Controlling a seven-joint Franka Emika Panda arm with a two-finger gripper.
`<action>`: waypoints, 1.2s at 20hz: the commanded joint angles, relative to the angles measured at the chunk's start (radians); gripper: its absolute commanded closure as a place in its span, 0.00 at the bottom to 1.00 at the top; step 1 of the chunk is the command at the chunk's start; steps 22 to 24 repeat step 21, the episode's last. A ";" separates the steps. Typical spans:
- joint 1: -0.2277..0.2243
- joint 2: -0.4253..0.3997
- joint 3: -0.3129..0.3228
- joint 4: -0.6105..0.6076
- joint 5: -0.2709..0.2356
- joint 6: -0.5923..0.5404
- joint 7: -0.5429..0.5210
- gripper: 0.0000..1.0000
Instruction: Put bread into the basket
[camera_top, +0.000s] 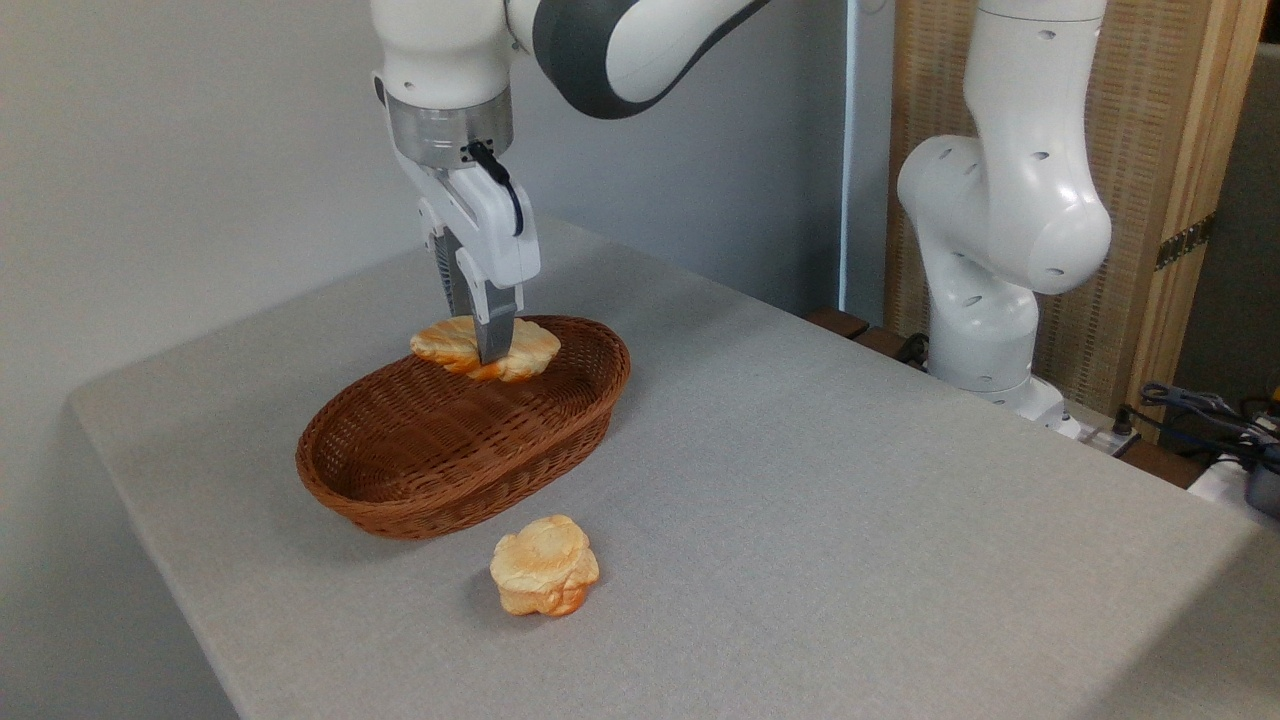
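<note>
Where the grey table (800, 480) carries everything: two breads in all, one basket (400, 490), one arm with one gripper (490, 345). Clamped between the fingers (494, 330) across its middle, the bread (530, 350) of the task, lifted over the far end of the basket just above the rim, lying level with its long axis left to right and its pale ridged top upward. On the cloth just in front of the basket and apart from it, the small flower-shaped bun (545, 578).
</note>
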 joint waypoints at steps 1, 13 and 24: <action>0.002 0.001 -0.002 0.013 0.005 0.010 -0.020 0.00; 0.015 -0.008 0.015 0.013 0.062 0.010 -0.022 0.00; 0.016 -0.053 0.173 0.015 0.209 0.013 -0.017 0.00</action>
